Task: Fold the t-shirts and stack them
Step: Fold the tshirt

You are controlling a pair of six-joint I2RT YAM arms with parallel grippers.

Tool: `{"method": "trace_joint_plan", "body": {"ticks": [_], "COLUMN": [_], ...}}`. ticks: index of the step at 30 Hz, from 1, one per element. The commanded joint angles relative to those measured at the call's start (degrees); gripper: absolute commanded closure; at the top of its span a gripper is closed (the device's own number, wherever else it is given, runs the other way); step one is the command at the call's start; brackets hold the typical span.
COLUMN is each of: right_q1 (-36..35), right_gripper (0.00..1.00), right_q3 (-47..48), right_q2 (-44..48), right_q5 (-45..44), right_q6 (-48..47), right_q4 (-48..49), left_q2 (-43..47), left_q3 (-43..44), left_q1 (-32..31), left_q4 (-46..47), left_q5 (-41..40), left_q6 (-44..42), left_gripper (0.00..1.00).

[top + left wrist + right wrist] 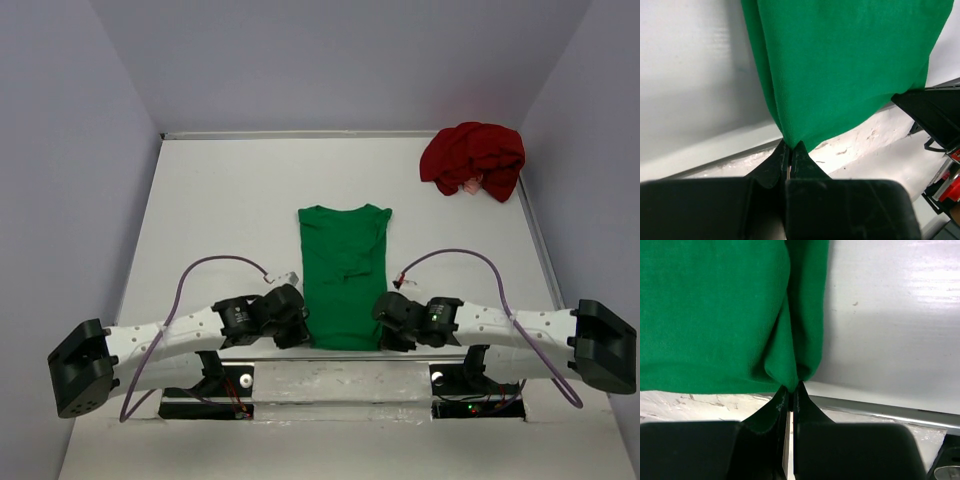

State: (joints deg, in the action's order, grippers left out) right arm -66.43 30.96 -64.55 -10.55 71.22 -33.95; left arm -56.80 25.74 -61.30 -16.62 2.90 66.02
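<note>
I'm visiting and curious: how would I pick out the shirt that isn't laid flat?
Start at the white table and look to its far right corner. There sits the red t-shirt. Unlike the green t-shirt lying flat mid-table, it is a crumpled dark red heap.

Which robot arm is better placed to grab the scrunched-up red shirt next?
Probably the right. The red t-shirt lies crumpled in the far right corner, that arm's side. Both the right gripper and left gripper are shut on near corners of the green t-shirt, though.
</note>
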Motion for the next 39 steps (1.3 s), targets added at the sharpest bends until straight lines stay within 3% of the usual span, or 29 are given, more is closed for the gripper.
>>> {"method": "trace_joint_plan", "body": {"ticks": [1,11,22,29,33,34,36,37,38,39], "right_q1": [-2.64,-10.99,-13.54,-15.30,-7.68,-4.70,7.22,7.28,12.85,16.13], "right_gripper": [1.00,1.00,1.00,1.00,1.00,1.00,1.00,1.00,1.00,1.00], "right_q3": [0.77,3.14,4.54,18.39,29.49,31.07,35.99,36.01,38.27,39.78], "right_q2": [1.36,0.92,0.66,-6.62,-10.41,-10.94,-12.69,-12.70,-14.09,-15.33], "right_q5": [-4.39,-8.26,-10.46,-22.73,-28.12,-28.21,-27.00,-26.98,-26.20,-24.10], "right_q6": [4.01,11.83,14.21,11.14,0.52,-7.07,-19.63,-19.72,-30.51,-30.61], "right_q4": [-4.89,-10.78,-13.59,-26.93,-30.74,-29.51,-23.55,-21.87,-17.68,-16.33], "left_q2": [1.95,2.92,2.22,-0.93,-6.39,-8.75,-12.44,-12.46,-15.33,-15.36], "left_q3": [-0.86,-0.86,0.54,13.70,28.97,31.37,37.25,38.50,40.16,40.18], "left_q1": [-3.21,-10.68,-12.53,-14.64,-13.24,-12.10,-5.63,-2.89,2.62,2.67], "left_q4": [-4.38,-5.53,-6.31,-20.96,-27.67,-27.94,-26.19,-24.53,-21.03,-18.99], "left_q5": [-4.83,-6.85,-8.43,-20.37,-31.88,-32.94,-32.61,-31.21,-29.02,-28.04], "left_q6": [4.73,11.14,12.47,9.58,3.44,0.89,-8.38,-12.02,-17.54,-17.59], "left_gripper": [1.00,1.00,1.00,1.00,1.00,1.00,1.00,1.00,1.00,1.00]}}
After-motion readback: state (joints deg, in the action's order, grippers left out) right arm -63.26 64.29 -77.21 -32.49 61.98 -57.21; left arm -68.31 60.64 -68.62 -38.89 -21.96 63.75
